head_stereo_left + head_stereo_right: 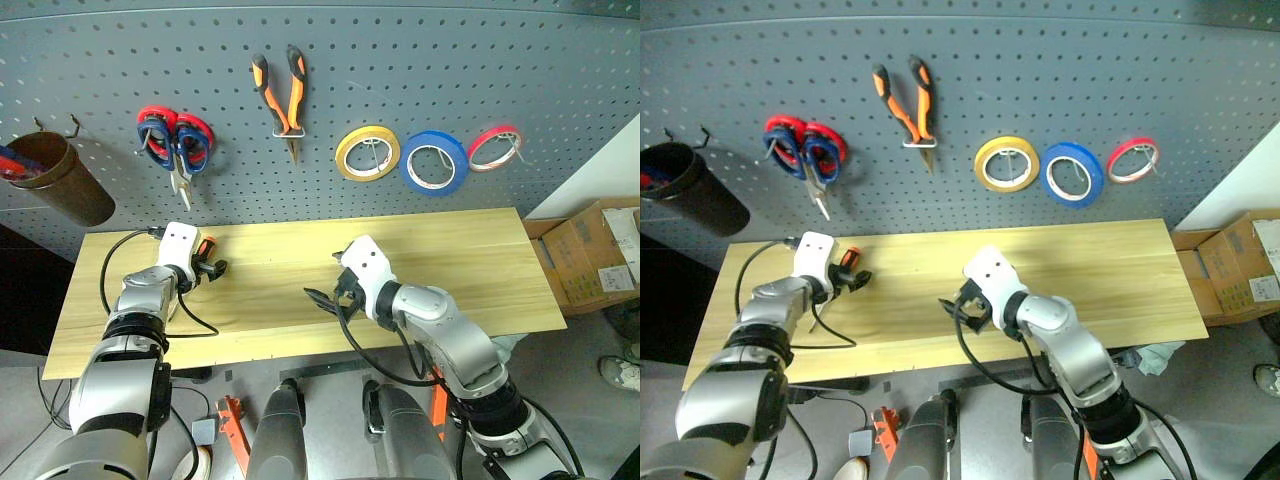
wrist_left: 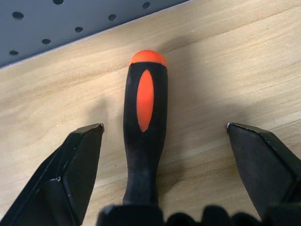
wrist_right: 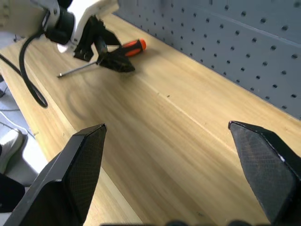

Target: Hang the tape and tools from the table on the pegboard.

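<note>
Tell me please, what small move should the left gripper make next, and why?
Probably close the left gripper on the screwdriver. Its fingers stand open on either side of the orange-and-black handle, which lies flat on the table. The scissors, pliers and blue tape already hang on the pegboard.

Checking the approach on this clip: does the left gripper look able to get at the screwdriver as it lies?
Probably yes. The left gripper stands open, its fingers either side of the screwdriver handle, which lies flat on the table with nothing over it. It has not closed yet.
</note>
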{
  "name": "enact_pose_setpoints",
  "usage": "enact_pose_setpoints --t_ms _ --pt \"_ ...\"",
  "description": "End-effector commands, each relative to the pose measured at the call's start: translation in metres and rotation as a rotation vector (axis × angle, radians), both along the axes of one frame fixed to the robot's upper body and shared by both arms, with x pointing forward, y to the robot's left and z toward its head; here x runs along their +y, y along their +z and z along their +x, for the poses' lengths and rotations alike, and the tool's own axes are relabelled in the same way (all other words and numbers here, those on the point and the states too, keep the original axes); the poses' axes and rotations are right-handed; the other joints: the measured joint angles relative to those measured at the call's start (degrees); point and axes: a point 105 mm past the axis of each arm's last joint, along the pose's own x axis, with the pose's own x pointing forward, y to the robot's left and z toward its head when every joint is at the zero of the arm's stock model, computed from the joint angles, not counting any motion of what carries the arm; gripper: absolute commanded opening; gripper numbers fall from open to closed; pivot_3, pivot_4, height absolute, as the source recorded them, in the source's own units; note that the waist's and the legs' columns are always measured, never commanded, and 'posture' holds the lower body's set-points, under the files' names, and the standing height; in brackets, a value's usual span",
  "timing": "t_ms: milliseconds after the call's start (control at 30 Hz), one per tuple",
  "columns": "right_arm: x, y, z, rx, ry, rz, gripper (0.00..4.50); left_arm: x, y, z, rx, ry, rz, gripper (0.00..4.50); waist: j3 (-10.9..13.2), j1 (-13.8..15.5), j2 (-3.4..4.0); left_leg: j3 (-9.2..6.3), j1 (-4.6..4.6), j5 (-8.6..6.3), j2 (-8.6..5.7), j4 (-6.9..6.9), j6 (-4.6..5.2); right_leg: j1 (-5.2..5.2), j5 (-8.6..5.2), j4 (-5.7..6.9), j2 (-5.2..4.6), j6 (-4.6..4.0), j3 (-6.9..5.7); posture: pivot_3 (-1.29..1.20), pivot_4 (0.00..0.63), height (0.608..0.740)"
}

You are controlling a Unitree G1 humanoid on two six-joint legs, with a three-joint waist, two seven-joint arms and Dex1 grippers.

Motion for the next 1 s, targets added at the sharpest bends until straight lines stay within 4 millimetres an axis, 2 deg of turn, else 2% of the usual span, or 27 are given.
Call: enact_pose_setpoints --t_ms 33,100,200,500,600,800,900,1000 --pt "-0.001 0.013 -0.003 -0.038 0.004 0.016 4.50 0.005 -0.006 -0.005 0.042 0.036 -0.066 4.48 0.0 -0.1 0.01 0.01 0.00 0.00 -0.01 0.00 0.00 0.00 0.00 -0.01 0.00 0.00 0.00 0.05 0.404 0.740" --pt "-0.002 0.012 -0.001 -0.037 -0.001 0.008 4.50 0.005 -0.007 -0.005 0.048 0.043 -0.081 4.48 0.0 -0.2 0.01 0.07 0.00 0.01 -0.04 0.01 -0.01 0.00 0.00 -0.02 -0.04 0.00 0.05 0.05 0.405 0.740" --pt "-0.003 0.010 0.001 -0.037 -0.007 0.004 4.50 0.002 -0.004 -0.003 0.041 0.033 -0.094 3.94 0.0 -0.3 0.02 0.11 0.00 0.01 -0.06 0.01 -0.02 0.00 0.00 -0.04 -0.07 0.01 0.07 0.05 0.403 0.740" --pt "-0.006 0.009 0.005 -0.043 -0.022 0.006 4.50 -0.007 0.003 0.005 0.019 0.012 -0.099 0.81 0.1 -0.2 0.03 0.12 -0.01 0.01 -0.08 -0.04 -0.02 -0.01 -0.04 -0.08 -0.08 0.08 0.06 0.05 0.375 0.740" --pt "-0.009 0.011 0.005 -0.060 -0.015 0.007 4.50 -0.012 0.005 0.008 0.009 0.005 -0.111 0.73 0.1 -0.1 0.03 0.13 -0.01 0.01 -0.09 -0.04 -0.02 0.00 -0.04 -0.09 -0.10 0.09 0.06 0.06 0.353 0.740" --pt "-0.014 0.035 -0.018 -0.060 0.137 0.191 4.50 -0.017 0.016 0.005 -0.083 -0.091 0.056 0.73 0.0 0.2 -0.08 0.14 -0.05 0.01 -0.09 -0.05 -0.04 0.00 -0.03 -0.14 -0.11 0.12 0.05 0.09 0.280 0.740" --pt "-0.019 0.055 -0.035 -0.062 0.236 0.348 4.50 -0.031 0.036 -0.012 -0.216 -0.104 0.105 0.73 -0.3 0.1 -0.28 0.15 -0.04 -0.02 -0.07 -0.13 -0.16 0.03 0.00 -0.12 -0.21 0.09 0.04 0.11 0.234 0.740" --pt "-0.021 0.068 -0.041 -0.059 0.276 0.448 4.50 -0.048 0.056 -0.035 -0.322 -0.075 0.101 0.73 -0.8 0.3 -0.57 0.00 -0.08 0.01 -0.05 -0.17 -0.54 0.01 0.14 -0.13 -0.54 -0.13 -0.07 0.15 0.175 0.740"
